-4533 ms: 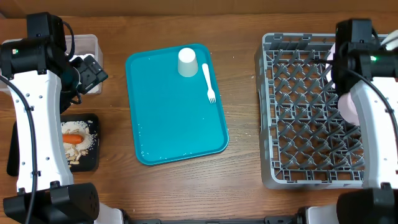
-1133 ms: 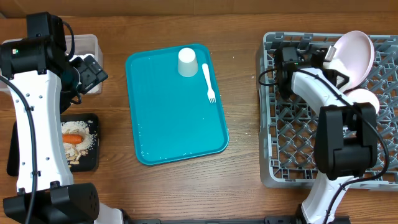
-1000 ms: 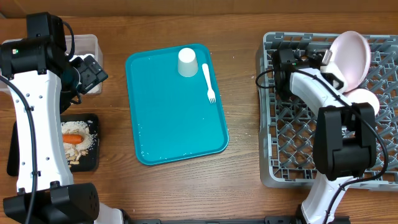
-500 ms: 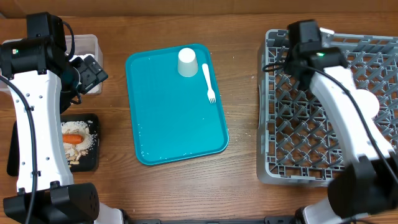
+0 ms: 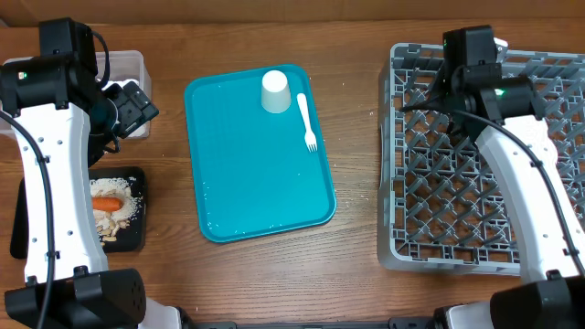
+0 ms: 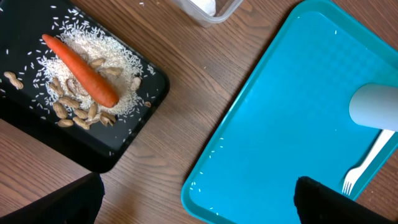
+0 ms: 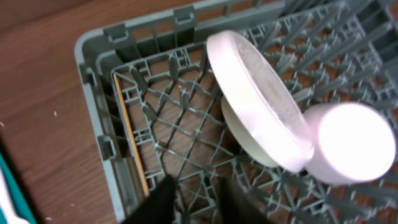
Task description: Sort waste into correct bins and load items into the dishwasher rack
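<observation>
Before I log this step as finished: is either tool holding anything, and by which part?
Nothing is held. The left tool gapes empty; the right tool hangs empty over the rack, clear of the plate.

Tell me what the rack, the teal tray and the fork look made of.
Rack: matte grey moulded plastic, judging by its one-piece lattice of pegs. Teal tray: smooth, slightly glossy plastic, probably. Fork: thin white plastic, likely, one uniform piece.
</observation>
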Motion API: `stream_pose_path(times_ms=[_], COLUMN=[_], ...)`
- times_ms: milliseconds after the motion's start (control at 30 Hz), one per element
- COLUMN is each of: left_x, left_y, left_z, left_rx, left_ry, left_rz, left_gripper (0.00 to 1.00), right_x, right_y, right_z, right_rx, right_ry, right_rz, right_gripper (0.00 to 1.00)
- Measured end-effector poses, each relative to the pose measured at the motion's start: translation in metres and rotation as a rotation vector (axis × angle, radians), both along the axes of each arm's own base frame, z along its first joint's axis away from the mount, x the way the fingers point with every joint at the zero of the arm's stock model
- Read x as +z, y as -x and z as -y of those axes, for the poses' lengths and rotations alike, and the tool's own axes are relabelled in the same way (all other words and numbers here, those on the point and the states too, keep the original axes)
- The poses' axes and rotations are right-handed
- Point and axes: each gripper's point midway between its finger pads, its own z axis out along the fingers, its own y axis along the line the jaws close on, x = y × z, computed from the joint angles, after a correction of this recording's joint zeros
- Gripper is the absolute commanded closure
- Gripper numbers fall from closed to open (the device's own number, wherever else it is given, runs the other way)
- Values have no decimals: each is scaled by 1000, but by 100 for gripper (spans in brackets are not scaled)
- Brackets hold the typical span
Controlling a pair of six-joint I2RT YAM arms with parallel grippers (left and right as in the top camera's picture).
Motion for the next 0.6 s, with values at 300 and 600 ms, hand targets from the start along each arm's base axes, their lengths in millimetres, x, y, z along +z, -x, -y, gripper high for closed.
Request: stream_pose_path(times_ms=[300,600], left_x=[0,0], left_y=[0,0], left_z=[0,0], left_rx=[0,0], left_ry=[0,0], left_rz=[0,0], left_gripper=[0,0], right_x=[-49,-69], right_y=[-13,-20], right_z=[0,57], right_rx=[-4,-147], right_ry=[24,109], right_rz=[-124,-154], right_gripper=[87,80])
